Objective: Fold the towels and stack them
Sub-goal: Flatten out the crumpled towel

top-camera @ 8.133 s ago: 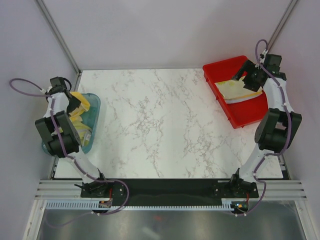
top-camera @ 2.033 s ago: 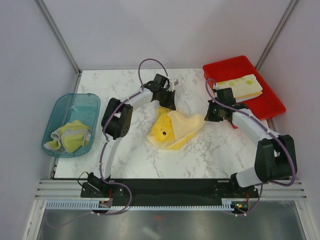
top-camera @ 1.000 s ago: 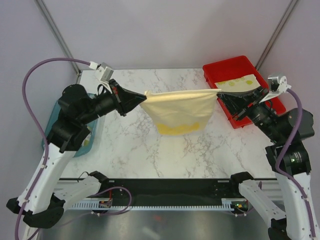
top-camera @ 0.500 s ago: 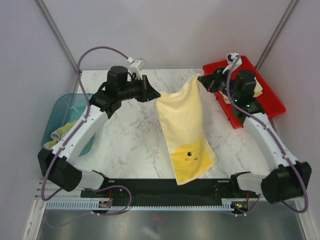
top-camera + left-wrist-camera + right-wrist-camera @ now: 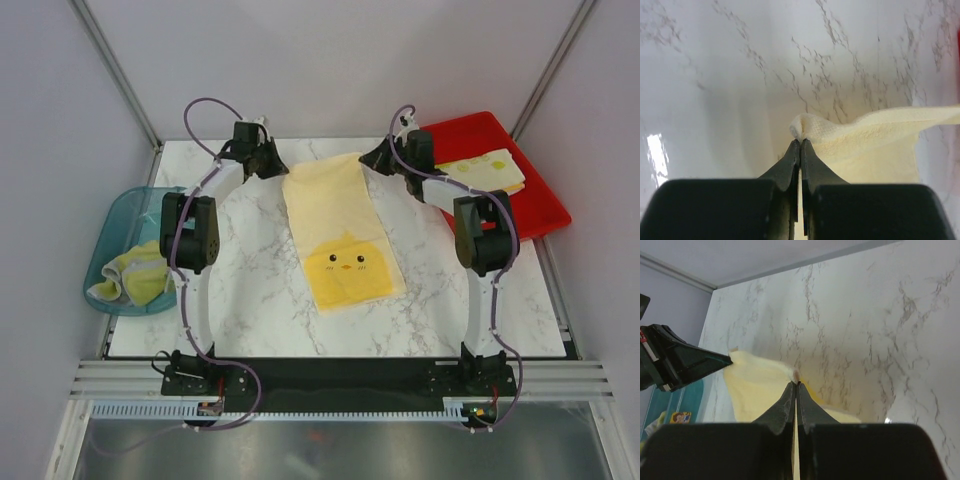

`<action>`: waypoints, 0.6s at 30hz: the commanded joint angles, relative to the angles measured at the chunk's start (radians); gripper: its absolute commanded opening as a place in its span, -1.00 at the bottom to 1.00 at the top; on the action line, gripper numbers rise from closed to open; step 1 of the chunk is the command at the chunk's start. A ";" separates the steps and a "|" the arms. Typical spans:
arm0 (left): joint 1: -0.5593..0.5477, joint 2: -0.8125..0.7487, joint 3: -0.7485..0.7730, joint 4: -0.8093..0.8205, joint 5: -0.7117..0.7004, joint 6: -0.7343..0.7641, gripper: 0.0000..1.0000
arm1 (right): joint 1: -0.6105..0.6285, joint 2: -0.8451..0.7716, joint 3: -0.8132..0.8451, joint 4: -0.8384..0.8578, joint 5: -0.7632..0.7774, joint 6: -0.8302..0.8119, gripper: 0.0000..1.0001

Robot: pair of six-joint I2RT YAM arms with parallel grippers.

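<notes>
A pale yellow towel with a chick face lies with its near part on the marble table and its far edge held up, long side running from far to near. My left gripper is shut on its far left corner, low over the table. In the left wrist view the closed left gripper pinches a bunched bit of the towel. My right gripper is shut on the far right corner; in the right wrist view the right gripper nips the towel's edge. A folded towel rests in the red tray.
A teal bin at the left edge holds a crumpled yellow-green towel. Grey walls and metal posts close in the table's back and sides. Both arms reach along the far part of the table, either side of the spread towel.
The towel hung between the raised grippers half a second ago. It now lies partly on the table, and both grippers have dropped low at the far edge, still on its corners.
</notes>
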 commanded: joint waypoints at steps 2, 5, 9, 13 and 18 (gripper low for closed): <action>0.019 0.132 0.235 0.031 0.037 0.042 -0.92 | -0.003 0.143 0.267 0.044 -0.011 0.052 -0.72; 0.039 0.153 0.295 -0.033 0.017 0.057 -0.26 | -0.004 0.182 0.396 -0.117 0.032 -0.009 -0.07; 0.036 0.012 0.188 -0.063 -0.074 0.107 0.22 | -0.012 0.080 0.389 -0.440 0.194 -0.176 0.22; -0.003 -0.194 -0.014 -0.063 -0.114 0.141 0.18 | -0.012 -0.122 0.210 -0.682 0.319 -0.205 0.18; -0.159 -0.518 -0.428 -0.067 -0.172 0.068 0.15 | 0.019 -0.357 -0.111 -0.768 0.332 -0.224 -0.04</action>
